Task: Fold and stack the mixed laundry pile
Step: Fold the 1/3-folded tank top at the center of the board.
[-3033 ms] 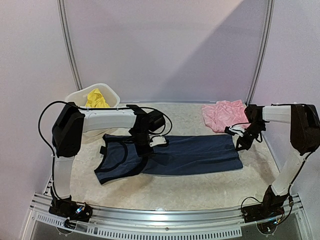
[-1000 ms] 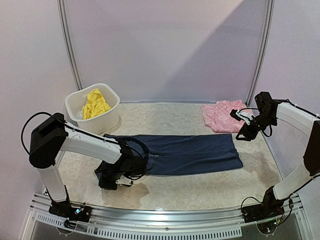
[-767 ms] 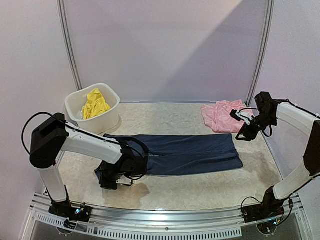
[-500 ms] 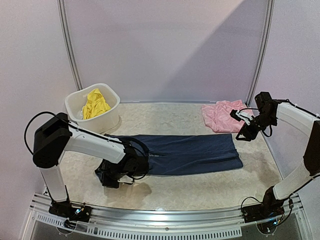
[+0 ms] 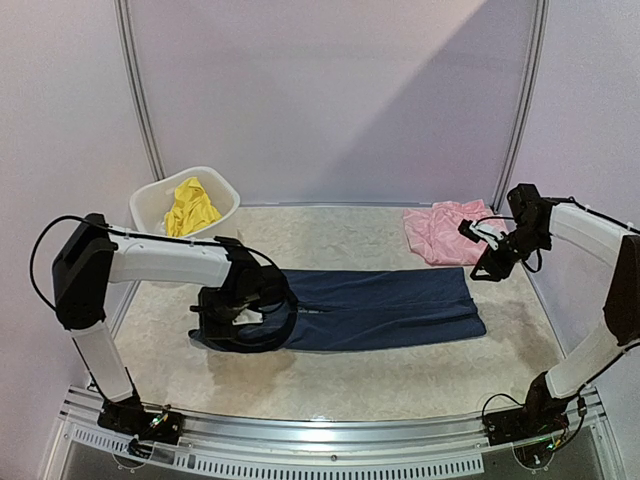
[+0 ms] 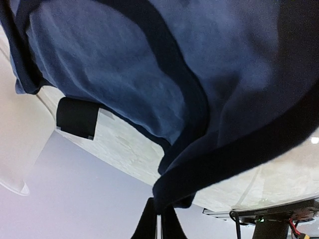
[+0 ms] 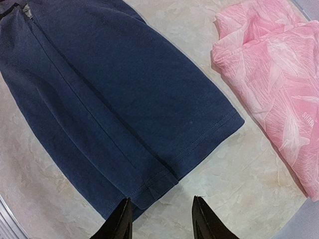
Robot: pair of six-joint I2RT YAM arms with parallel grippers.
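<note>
A navy sleeveless top (image 5: 380, 305) lies spread lengthwise across the middle of the table. My left gripper (image 5: 232, 312) is shut on the dark trimmed edge of its left end and holds that end lifted off the table. In the left wrist view the fingers (image 6: 148, 225) pinch the navy binding (image 6: 209, 174) and the cloth drapes above. My right gripper (image 7: 160, 219) hovers open just past the top's hemmed right end (image 7: 164, 179), holding nothing. A pink piece (image 5: 445, 230) lies crumpled at the back right. A yellow piece (image 5: 190, 205) sits in the tub.
A white plastic tub (image 5: 153, 201) stands at the back left corner. Metal frame posts rise behind the table, and a rail runs along the near edge (image 5: 330, 440). The pink piece (image 7: 279, 84) lies close beside my right gripper.
My left gripper shut on the top's left end and raised it up. The right gripper rose and opened partway.
</note>
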